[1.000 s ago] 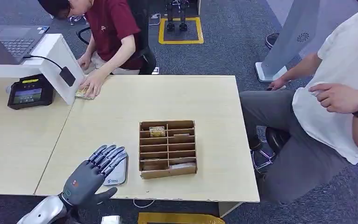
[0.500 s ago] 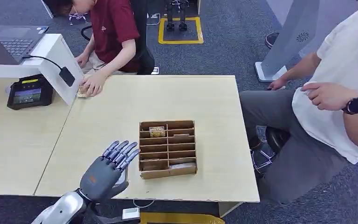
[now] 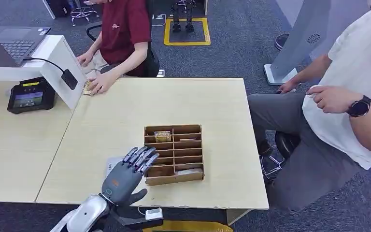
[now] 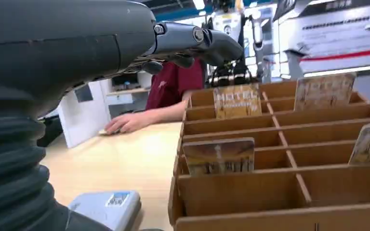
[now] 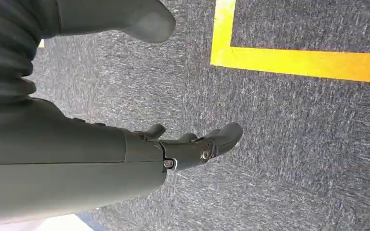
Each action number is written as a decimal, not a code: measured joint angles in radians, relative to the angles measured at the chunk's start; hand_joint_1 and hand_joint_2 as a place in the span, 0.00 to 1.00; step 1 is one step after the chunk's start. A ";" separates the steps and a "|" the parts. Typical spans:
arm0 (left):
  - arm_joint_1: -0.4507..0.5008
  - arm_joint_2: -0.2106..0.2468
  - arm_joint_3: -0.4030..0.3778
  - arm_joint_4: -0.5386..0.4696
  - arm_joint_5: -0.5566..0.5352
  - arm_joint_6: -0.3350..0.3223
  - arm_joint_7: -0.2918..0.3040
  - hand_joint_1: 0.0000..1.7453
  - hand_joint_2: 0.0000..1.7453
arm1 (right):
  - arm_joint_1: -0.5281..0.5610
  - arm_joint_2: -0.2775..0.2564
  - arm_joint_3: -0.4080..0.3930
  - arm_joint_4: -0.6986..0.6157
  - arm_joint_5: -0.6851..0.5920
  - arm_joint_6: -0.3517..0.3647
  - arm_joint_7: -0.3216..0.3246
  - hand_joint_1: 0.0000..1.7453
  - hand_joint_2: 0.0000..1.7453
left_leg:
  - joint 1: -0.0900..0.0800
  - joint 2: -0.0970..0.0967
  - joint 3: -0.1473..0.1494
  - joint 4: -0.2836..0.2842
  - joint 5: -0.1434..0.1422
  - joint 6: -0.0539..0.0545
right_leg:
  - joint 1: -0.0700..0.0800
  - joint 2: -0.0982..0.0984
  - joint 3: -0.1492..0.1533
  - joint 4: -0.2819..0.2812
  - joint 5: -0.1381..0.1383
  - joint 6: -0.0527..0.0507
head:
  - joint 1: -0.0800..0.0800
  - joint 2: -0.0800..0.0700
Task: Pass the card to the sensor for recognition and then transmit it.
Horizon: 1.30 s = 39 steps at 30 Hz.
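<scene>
A brown cardboard card box (image 3: pixel 174 153) with several slots stands in the middle of the pale table (image 3: pixel 198 104). A card (image 3: pixel 163 136) stands in a far-left slot, and others sit lower down. My left hand (image 3: pixel 125 176) hovers at the box's near left corner, fingers spread and holding nothing. It partly covers the flat white sensor (image 3: pixel 111 166). In the left wrist view the left hand (image 4: pixel 188 41) reaches over the box, above a "HOTEL" card (image 4: pixel 237 101) and a nearer card (image 4: pixel 219 155), with the sensor (image 4: pixel 108 209) beside it. My right hand (image 5: pixel 192 144) hangs over grey carpet, holding nothing.
A black terminal (image 3: pixel 31 94) and a white stand (image 3: pixel 60 65) with a laptop (image 3: pixel 17 43) sit at the far left. A person in a red shirt (image 3: pixel 123 29) rests a hand on cards (image 3: pixel 89 88) there. Another person (image 3: pixel 352 101) sits close to the table's right side.
My left hand has moved right and forward, from over the sensor to the box's left edge, uncovering part of the sensor. The person in red has leaned back a little.
</scene>
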 joint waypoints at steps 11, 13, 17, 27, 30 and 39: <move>-0.007 -0.021 -0.018 0.051 0.017 -0.008 0.000 0.00 1.00 | 0.000 0.004 -0.008 0.000 0.008 0.000 0.000 0.00 1.00 | 0.000 0.000 0.000 0.000 0.000 0.000 | 0.000 0.000 0.000 0.000 0.000 0.000 | 0.000 0.000; -0.009 -0.022 -0.018 0.055 0.021 -0.011 0.000 0.00 1.00 | 0.000 0.004 -0.008 0.000 0.009 0.000 0.000 0.00 1.00 | 0.000 0.000 0.000 0.000 0.000 0.000 | 0.000 0.000 0.000 0.000 0.000 0.000 | 0.000 0.000; -0.011 -0.023 -0.022 0.069 0.037 -0.020 -0.003 0.00 1.00 | 0.000 0.005 -0.008 0.000 0.018 0.000 0.002 0.00 1.00 | 0.000 0.000 0.000 0.000 0.000 0.000 | 0.000 0.000 0.000 0.000 0.000 0.000 | 0.001 0.000; -0.027 -0.044 -0.033 0.119 0.058 -0.022 0.003 0.00 1.00 | -0.002 0.006 -0.008 0.000 0.031 0.000 -0.003 0.00 1.00 | 0.000 0.000 0.000 0.000 0.000 0.000 | 0.000 0.000 0.000 0.000 0.000 0.000 | 0.000 0.000; -0.027 -0.052 -0.033 0.133 0.066 -0.020 0.005 0.00 1.00 | -0.003 0.006 -0.008 0.000 0.037 0.000 -0.003 0.00 1.00 | 0.000 0.000 0.000 0.000 0.000 0.000 | 0.000 0.000 0.000 0.000 0.000 0.000 | 0.001 0.000; -0.027 -0.054 -0.032 0.141 0.066 -0.010 0.023 0.00 1.00 | -0.003 0.006 -0.008 0.000 0.048 -0.002 -0.007 0.00 1.00 | 0.000 0.000 0.000 0.000 0.000 0.000 | 0.000 0.000 0.000 0.000 0.000 0.000 | 0.000 0.000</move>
